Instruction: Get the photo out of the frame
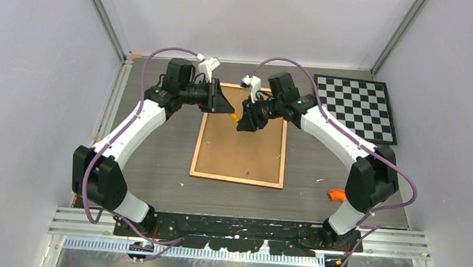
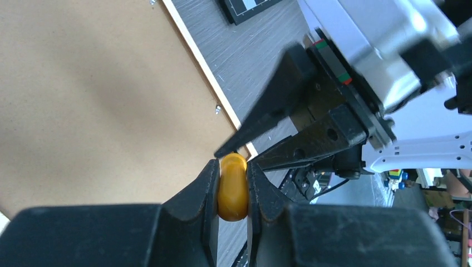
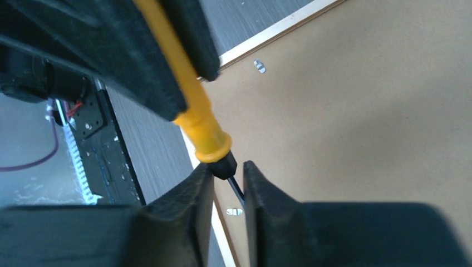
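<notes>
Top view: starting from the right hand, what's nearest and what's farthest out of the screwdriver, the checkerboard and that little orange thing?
1. The screwdriver, between the fingers of the right hand, over the frame.
2. The checkerboard, off to the far right.
3. The orange thing, on the near right side.
</notes>
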